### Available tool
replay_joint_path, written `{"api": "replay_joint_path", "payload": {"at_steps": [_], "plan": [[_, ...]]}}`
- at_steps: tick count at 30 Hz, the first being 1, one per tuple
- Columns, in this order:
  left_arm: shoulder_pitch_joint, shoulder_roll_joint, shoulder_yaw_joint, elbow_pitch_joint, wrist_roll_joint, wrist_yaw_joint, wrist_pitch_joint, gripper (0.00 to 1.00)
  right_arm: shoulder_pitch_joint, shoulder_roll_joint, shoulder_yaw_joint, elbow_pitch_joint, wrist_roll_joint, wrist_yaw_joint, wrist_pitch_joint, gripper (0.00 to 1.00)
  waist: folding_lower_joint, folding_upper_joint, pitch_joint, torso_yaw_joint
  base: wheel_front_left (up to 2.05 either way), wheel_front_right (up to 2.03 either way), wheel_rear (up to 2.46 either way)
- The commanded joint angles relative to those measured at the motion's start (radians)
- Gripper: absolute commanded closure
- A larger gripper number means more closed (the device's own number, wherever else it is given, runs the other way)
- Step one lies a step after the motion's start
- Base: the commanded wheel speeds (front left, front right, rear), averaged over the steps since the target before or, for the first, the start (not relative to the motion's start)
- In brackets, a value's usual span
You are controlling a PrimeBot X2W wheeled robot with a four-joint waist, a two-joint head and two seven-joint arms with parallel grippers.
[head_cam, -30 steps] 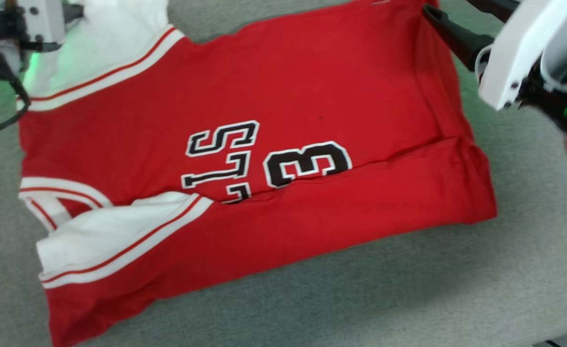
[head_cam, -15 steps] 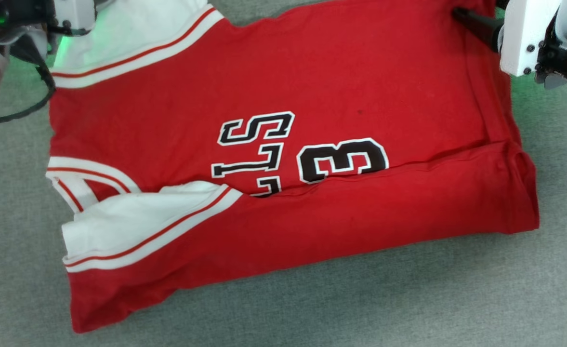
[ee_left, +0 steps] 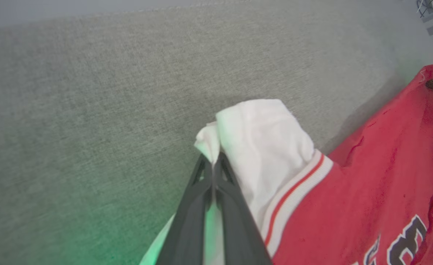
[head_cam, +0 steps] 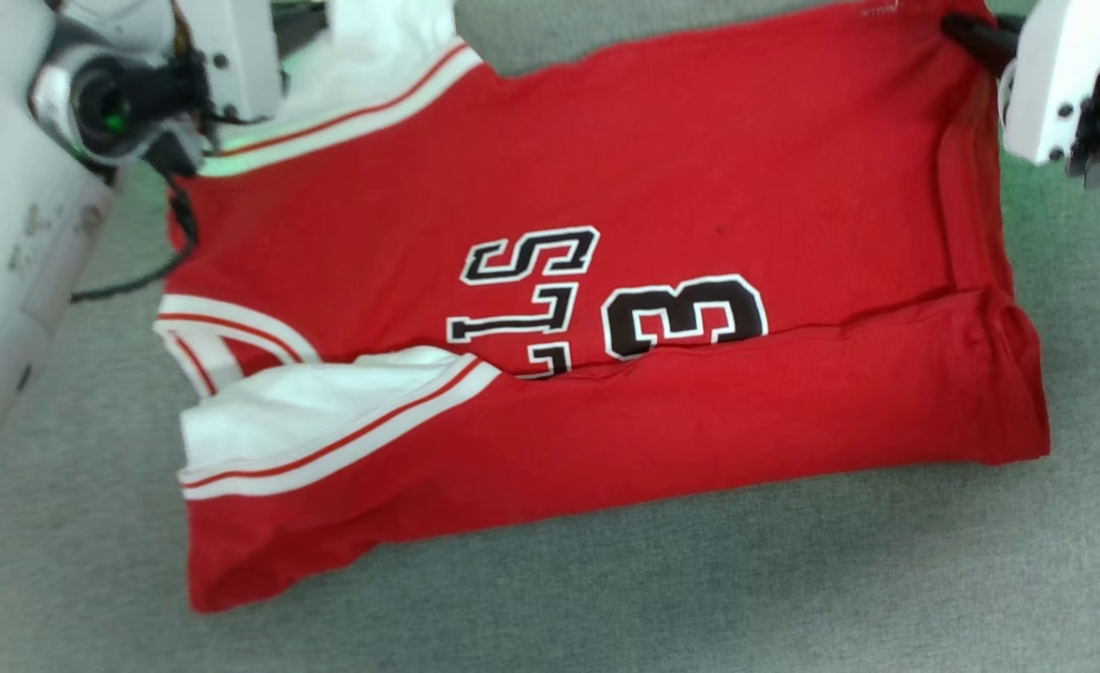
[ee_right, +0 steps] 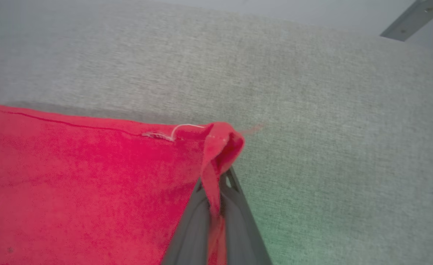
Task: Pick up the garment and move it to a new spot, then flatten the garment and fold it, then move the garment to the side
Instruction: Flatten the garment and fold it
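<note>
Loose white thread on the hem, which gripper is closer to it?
Right. The right gripper is shut on the hem corner just beside the thread; the left gripper pinches the white sleeve, across the jersey.

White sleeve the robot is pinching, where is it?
The white sleeve sits at the head view's top left, at the far corner of the red garment; the left wrist view shows the left gripper shut on its tip, grey cloth surface behind.
</note>
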Motion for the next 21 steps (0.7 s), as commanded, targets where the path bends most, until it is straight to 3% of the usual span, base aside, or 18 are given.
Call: {"api": "replay_joint_path", "payload": {"at_steps": [1,6,14,21], "plan": [[0.024,0.013,0.009,-0.035,-0.018,0.001,-0.028,1.00,0.032,-0.011,0.013,-0.010,0.019,-0.002,-0.015,1.00,0.0000,-0.0001,-0.068,0.037,0.00,0.00,0.00],[0.117,0.059,0.008,-0.209,-0.074,0.001,-0.131,1.00,0.104,-0.079,0.056,-0.080,0.052,-0.002,-0.076,1.00,0.0000,-0.0001,-0.162,0.077,0.00,0.00,0.00],[0.320,0.218,-0.045,-0.531,-0.115,0.001,-0.242,1.00,0.305,-0.214,0.113,-0.257,0.118,-0.002,-0.139,1.00,0.0000,-0.0001,-0.274,0.127,0.00,0.00,0.00],[0.534,0.351,-0.081,-0.716,-0.136,0.001,-0.397,1.00,0.485,-0.323,0.103,-0.386,0.165,-0.002,-0.155,1.00,0.0000,-0.0001,-0.310,0.149,0.00,0.00,0.00]]}}
